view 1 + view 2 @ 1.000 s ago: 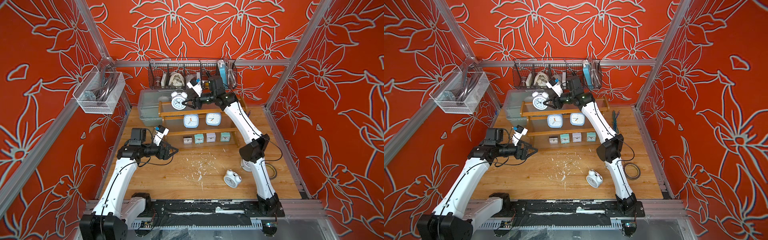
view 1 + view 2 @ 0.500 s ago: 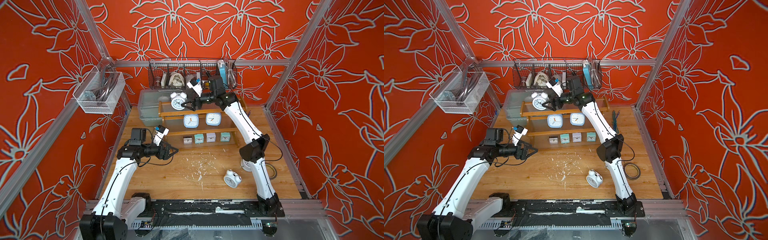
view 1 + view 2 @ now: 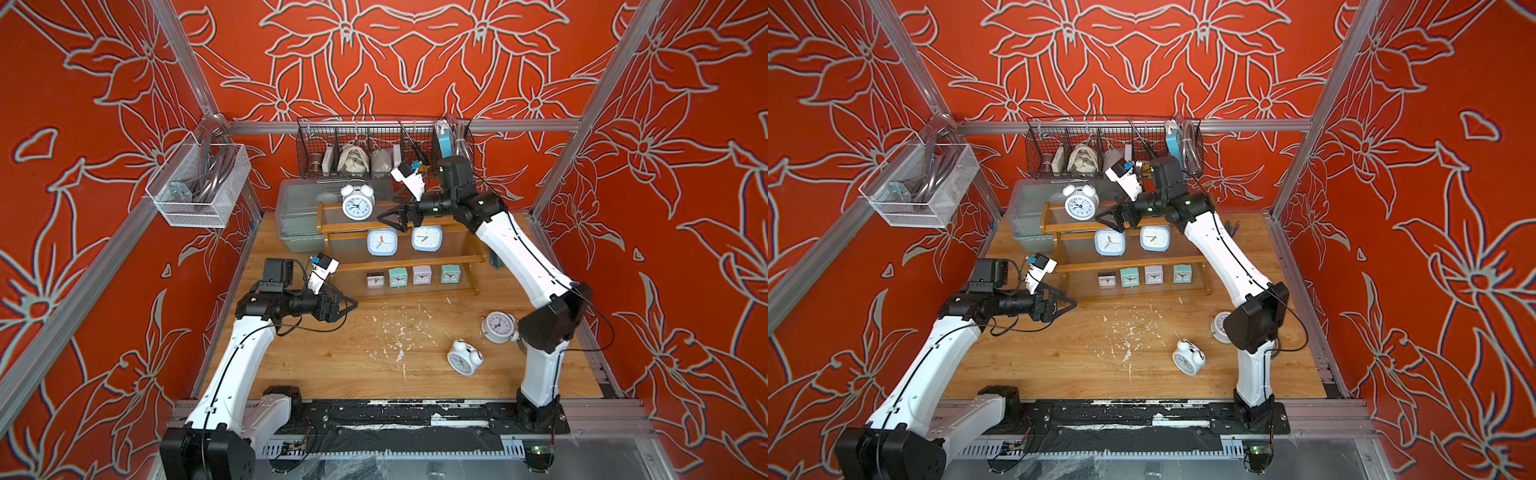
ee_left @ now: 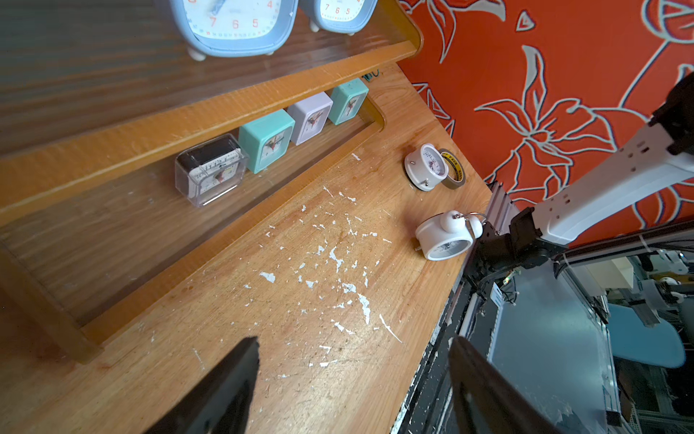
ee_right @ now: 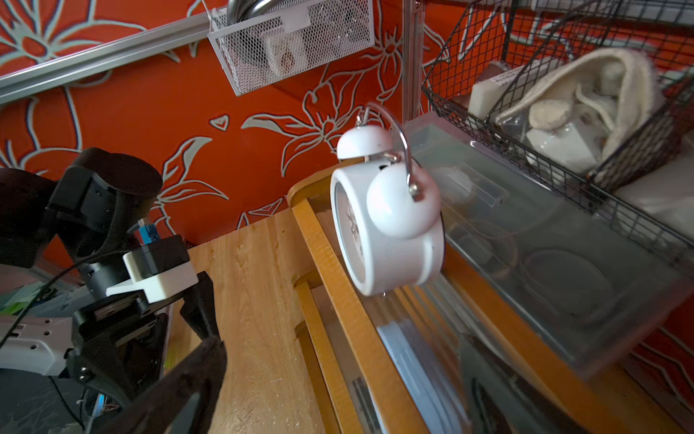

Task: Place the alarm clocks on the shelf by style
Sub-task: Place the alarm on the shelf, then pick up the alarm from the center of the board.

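In both top views, nine clocks in all. Seven on the shelf (image 3: 457,261), a brown three-tier rack with ribbed clear panels at the middle of the worktop's (image 3: 332,365) back edge. At the top tier's left end, one twin-bell (image 3: 358,203), upright, white, with black numerals. On the middle tier, two blue clocks (image 3: 382,242) side by side, rounded squares with orange hands. On the bottom tier, four tiny clocks (image 3: 398,277) in a row: grey, teal, white, teal. On the worktop near its right edge, two more: a second twin-bell (image 3: 463,360) tipped over, and a third twin-bell (image 3: 497,326) just behind it, by the right arm's elbow. Right jaws spread wide and released, level with the top tier, just right of the twin-bell and apart from it. Left jaws spread, gripping nothing, above the worktop near its left edge, before the shelf's left end.

From the left wrist: four tiny clocks (image 4: 267,139), the grey one in a clear case; two blue clocks (image 4: 229,26) cut off by the frame; the third twin-bell (image 4: 426,167) face up against a tape roll (image 4: 454,169); the second twin-bell (image 4: 445,235) on its side. Left jaws parted over bare wood.

From the right wrist: one twin-bell (image 5: 386,225), two white bells under a chrome handle, standing on the top tier before a clear bin (image 5: 544,244) and a wire basket (image 5: 563,112). Right jaws blurred, well parted, clear of the clock.
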